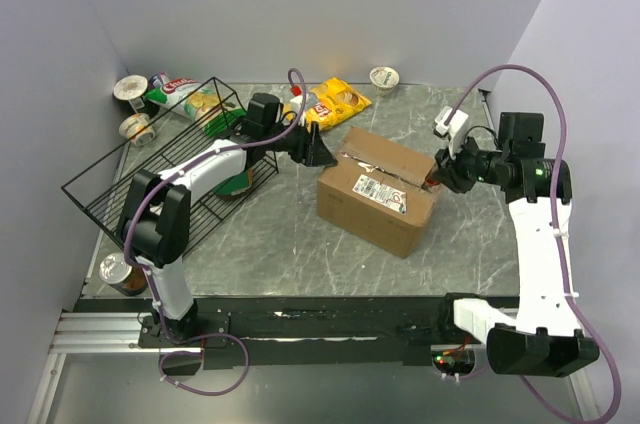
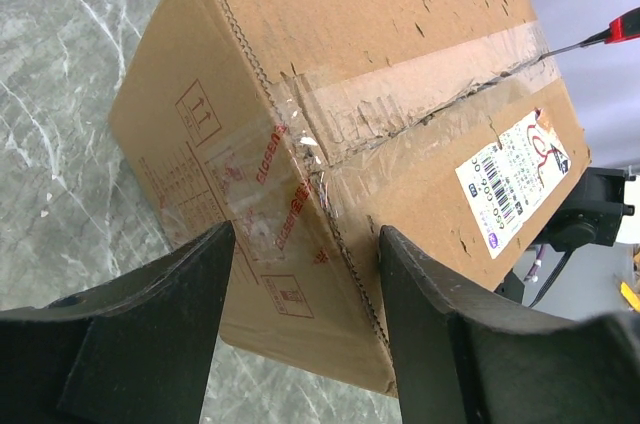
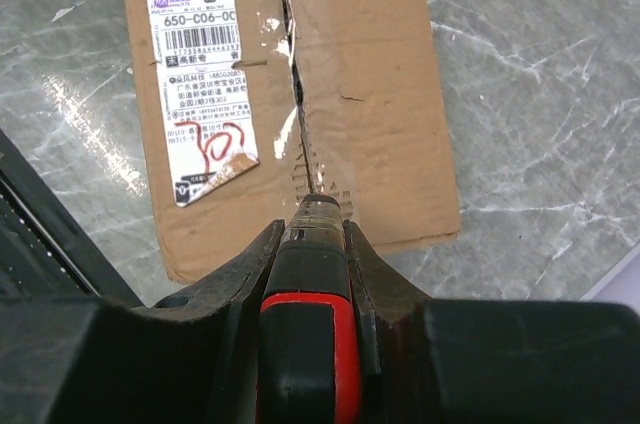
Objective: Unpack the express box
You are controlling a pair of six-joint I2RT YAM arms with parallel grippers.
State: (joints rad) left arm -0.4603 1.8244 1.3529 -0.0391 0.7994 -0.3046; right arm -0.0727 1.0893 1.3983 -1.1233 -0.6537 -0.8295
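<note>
At the table's far left, a black wire basket (image 1: 105,199) sits tilted, with a tin (image 1: 122,274) just beyond its near corner and two small tubs (image 1: 131,90) and a green snack bag (image 1: 185,96) behind it by the wall. The left arm reaches over the basket toward the middle. The left gripper (image 1: 318,149) is at the left end of the express box (image 1: 365,219), with its jaws spread apart. In the left wrist view the two black fingers (image 2: 170,324) stand on either side of the taped end edge of the carton. Whether either finger touches the cardboard is hard to say from this angle.

Behind the gripper a yellow snack bag (image 1: 335,102) lies flat, and a white cup (image 1: 384,77) stands near the back wall.

The express box rests on the marble tabletop (image 1: 290,234) at the centre, turned at an angle. Its flaps are down and its white shipping label (image 1: 379,191) faces up beside the taped centre seam.

At the box's right end, the right gripper (image 1: 440,172) is clenched on a red-and-black tool (image 3: 305,324). The tool's thin metal tip meets the tape seam (image 3: 297,134) near the edge of the box top. Farther along the seam, a dark slit shows between the flaps.
</note>
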